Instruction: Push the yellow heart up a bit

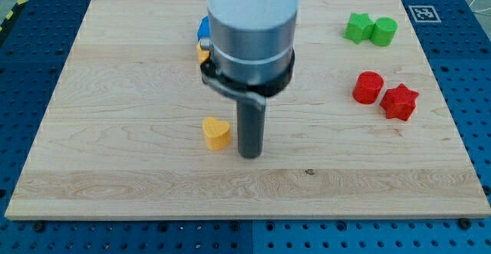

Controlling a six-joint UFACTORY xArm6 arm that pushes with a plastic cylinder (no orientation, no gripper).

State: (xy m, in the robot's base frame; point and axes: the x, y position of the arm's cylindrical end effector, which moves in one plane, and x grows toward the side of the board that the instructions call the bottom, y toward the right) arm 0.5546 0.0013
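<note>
The yellow heart [216,133] lies on the wooden board [115,131], a little left of the middle and toward the view's bottom. My tip [251,154] rests on the board just to the right of the heart and slightly below it, with a small gap between them. The arm's grey and white body hides the board above the tip.
A blue block [203,28] and a yellow block [202,51] peek out from behind the arm at the view's top centre. A green star [357,28] and green cylinder [384,31] sit top right. A red cylinder [368,87] and red star [400,101] sit at the right.
</note>
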